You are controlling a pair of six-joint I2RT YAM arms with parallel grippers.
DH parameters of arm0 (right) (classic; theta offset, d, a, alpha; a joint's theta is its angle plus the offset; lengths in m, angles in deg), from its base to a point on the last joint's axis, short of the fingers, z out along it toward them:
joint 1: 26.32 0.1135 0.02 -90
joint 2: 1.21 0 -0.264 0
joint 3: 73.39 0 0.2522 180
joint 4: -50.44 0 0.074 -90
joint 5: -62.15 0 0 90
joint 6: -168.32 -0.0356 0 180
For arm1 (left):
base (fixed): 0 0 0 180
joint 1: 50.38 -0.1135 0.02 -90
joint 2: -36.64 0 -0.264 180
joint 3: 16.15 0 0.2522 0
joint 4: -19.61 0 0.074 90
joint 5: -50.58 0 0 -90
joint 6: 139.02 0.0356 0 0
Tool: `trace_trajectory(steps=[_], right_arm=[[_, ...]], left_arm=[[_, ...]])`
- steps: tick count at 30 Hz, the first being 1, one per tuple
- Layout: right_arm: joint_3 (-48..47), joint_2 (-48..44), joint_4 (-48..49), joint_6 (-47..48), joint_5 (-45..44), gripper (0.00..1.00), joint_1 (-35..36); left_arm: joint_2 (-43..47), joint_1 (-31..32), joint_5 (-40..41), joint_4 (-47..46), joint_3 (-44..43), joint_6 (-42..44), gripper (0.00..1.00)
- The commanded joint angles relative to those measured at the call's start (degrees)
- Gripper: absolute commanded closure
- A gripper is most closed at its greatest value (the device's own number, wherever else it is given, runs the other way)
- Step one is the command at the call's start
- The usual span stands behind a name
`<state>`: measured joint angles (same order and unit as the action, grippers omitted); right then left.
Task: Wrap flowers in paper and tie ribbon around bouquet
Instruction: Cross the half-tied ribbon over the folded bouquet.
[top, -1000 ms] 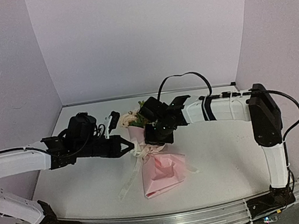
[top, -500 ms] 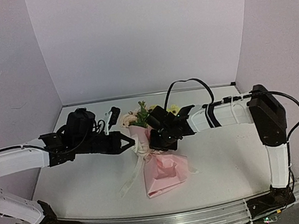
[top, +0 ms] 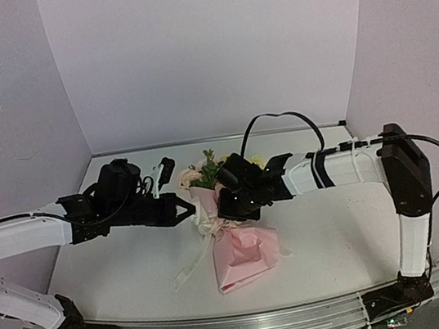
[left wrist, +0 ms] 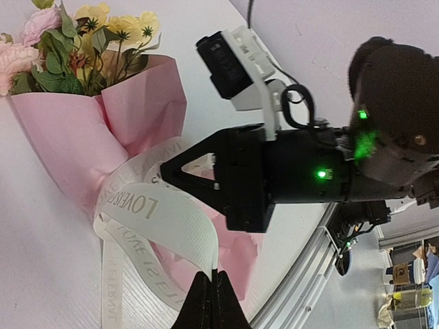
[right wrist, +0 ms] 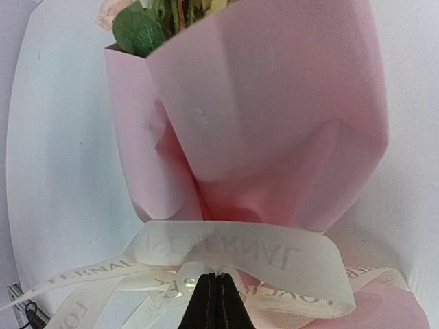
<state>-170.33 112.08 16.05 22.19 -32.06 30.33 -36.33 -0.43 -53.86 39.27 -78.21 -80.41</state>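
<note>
Ribbon (left wrist: 154, 212) is going around the pinched middle of the bouquet (top: 244, 248), and I am holding it from both sides so the tie can be pulled snug. The bouquet is lying on the table (top: 118, 262) in the middle, between my two arms. The flowers (top: 204, 171) are pointing to the far side and the wide end of the pink paper (right wrist: 274, 116) is pointing to the near side. It is lying flat like that so the ribbon can cross its thin part.

My left gripper (left wrist: 214, 284) is sitting just left of the pinch. Its jaws are squeezed tight together on a loop of the ribbon. My right gripper (right wrist: 217, 284) is sitting just right of the pinch, almost tip to tip with the left one. Its jaws are squeezed tight too, and they are biting the ribbon where the bands are bunching together.

I think I am holding both sides like this so a pull to the left and a pull to the right would tighten the tie without dragging the bouquet away.

One loose ribbon tail is lying toward the near left on the table. I am guessing the wrapping is done and the tying is the step in hand. I cannot tell if the knot is finished.
</note>
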Motion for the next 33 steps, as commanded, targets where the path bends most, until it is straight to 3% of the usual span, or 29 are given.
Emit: trace_trajectory(steps=[1, 18, 33], right_arm=[[1.0, -6.2, 0.7, 1.6, -2.2, 1.00, 1.0], [0.2, 0.6, 0.4, -1.7, 7.5, 1.00, 0.0], [-3.7, 2.5, 0.2, -3.3, 7.2, 1.00, -4.0]], left_arm=[[1.3, 0.2, 5.3, 1.8, -3.4, -0.1, 1.00], [1.8, 0.2, 6.6, 0.5, -5.7, 0.5, 1.00], [3.4, 0.2, -4.2, -1.6, -2.7, 2.3, 1.00]])
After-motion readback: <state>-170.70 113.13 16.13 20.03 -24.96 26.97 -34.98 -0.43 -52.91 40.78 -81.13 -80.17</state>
